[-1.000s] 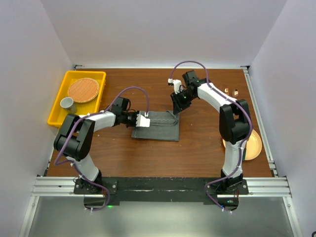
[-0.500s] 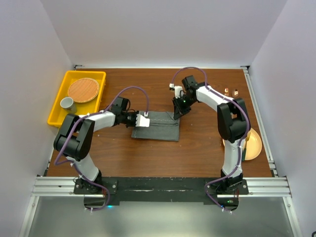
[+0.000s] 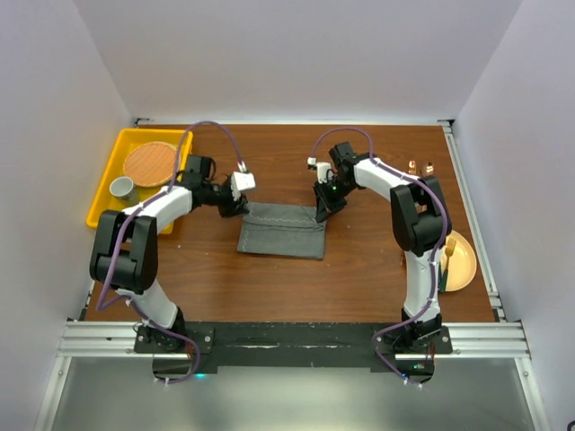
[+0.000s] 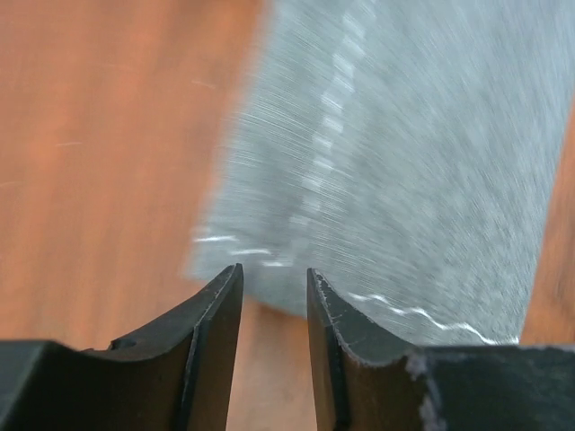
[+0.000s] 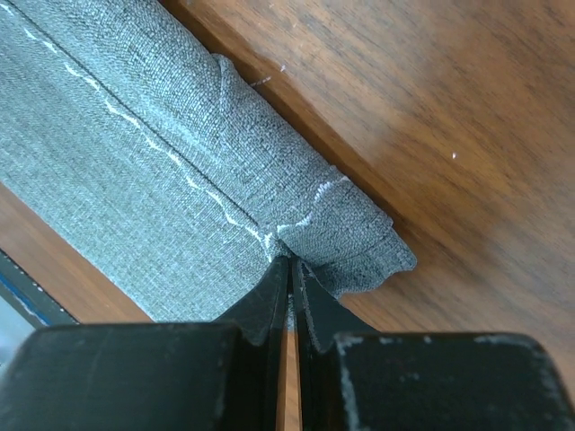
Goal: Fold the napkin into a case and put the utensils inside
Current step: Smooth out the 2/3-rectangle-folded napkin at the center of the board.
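My left arm folds sharply at the elbow near its base, then stretches its forearm out over the brown wooden table [image 3: 368, 269] toward the far left corner of the dark grey fabric napkin [image 3: 283, 235]. My left pincer [image 3: 236, 207] hangs just off that corner. In its own wrist view the left pincer [image 4: 274, 274] stands partly open with nothing between its jaws, and the blurred napkin [image 4: 422, 162] lies just beyond the tips.

My right arm rises from its base, bends at the shoulder and reaches back leftward, wrist tilted down. My right pincer [image 3: 321, 214] sits on the napkin's far right corner. Up close, the right pincer [image 5: 289, 262] is pressed closed on the bunched corner of the napkin [image 5: 135, 153], where the pale stitched hem curls into the tips.

The napkin lies mid-table as a flat, folded rectangle. The copper-coloured metal utensils [image 3: 420, 166] lie well apart from it, near the far right edge.
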### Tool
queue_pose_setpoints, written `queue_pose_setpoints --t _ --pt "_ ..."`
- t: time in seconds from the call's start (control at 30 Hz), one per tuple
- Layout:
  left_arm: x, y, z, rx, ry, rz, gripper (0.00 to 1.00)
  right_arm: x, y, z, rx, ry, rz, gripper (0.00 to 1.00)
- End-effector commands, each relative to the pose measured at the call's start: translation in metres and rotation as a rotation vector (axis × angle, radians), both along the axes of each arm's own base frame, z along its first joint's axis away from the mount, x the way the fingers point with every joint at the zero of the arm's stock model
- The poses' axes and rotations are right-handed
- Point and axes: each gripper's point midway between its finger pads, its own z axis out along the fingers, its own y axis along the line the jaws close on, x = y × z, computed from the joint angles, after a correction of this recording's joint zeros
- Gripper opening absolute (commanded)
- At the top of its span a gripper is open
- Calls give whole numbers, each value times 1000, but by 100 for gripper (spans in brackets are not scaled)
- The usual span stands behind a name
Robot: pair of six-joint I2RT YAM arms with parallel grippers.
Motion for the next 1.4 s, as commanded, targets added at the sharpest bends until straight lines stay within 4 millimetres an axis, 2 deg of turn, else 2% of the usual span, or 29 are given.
queue_pose_setpoints --t 0.0,0.07,0.1,0.17,0.2,0.23,0.3,0.33,0.4,0.47,0.53,0.63,0.7,0.73,0.77,0.83,0.87,0.93,1.07,1.23,1.37 --pt "11 -12 61 -224 145 167 39 29 -22 -31 -167 -124 72 5" --pt "16 -13 70 -273 161 210 38 38 -25 -33 -193 -161 108 5" --pt "11 -14 68 -311 242 269 38 47 -25 -28 -196 -203 153 5" --pt "17 -16 84 -395 258 315 39 54 -25 -28 -208 -238 201 6" --pt "13 -18 84 -460 360 388 41 60 -24 -25 -206 -273 244 6" --pt "20 -21 98 -524 344 405 42 62 -22 -25 -204 -288 266 6" --pt "15 -26 99 -620 501 501 50 64 -19 -24 -204 -319 328 6" --pt "21 -29 105 -671 508 507 52 63 -18 -24 -202 -326 346 7" --pt "25 -33 94 -733 665 623 62 64 -15 -22 -192 -347 377 7" --pt "28 -41 88 -771 749 676 66 63 -13 -20 -183 -360 391 7" --pt "36 -47 87 -832 736 707 66 63 -11 -19 -170 -368 397 7" --pt "48 -62 86 -885 775 735 56 61 -10 -17 -160 -376 403 7" --pt "53 -74 73 -887 829 747 45 59 -10 -17 -151 -376 403 7" --pt "59 -80 76 -900 838 748 36 58 -8 -18 -147 -374 401 7" --pt "61 -86 64 -890 872 766 31 58 -9 -18 -147 -375 400 8" --pt "71 -95 67 -919 878 765 20 57 -8 -18 -142 -378 396 8" --pt "71 -103 58 -904 903 771 18 58 -9 -17 -143 -379 389 8" --pt "77 -112 57 -918 918 782 12 56 -7 -17 -134 -374 384 7" --pt "78 -137 46 -916 948 766 7 54 -4 -12 -110 -371 374 7" --pt "85 -153 41 -917 949 762 5 50 1 -8 -85 -355 349 7" --pt "82 -164 27 -896 965 765 3 48 3 -2 -65 -345 326 6"
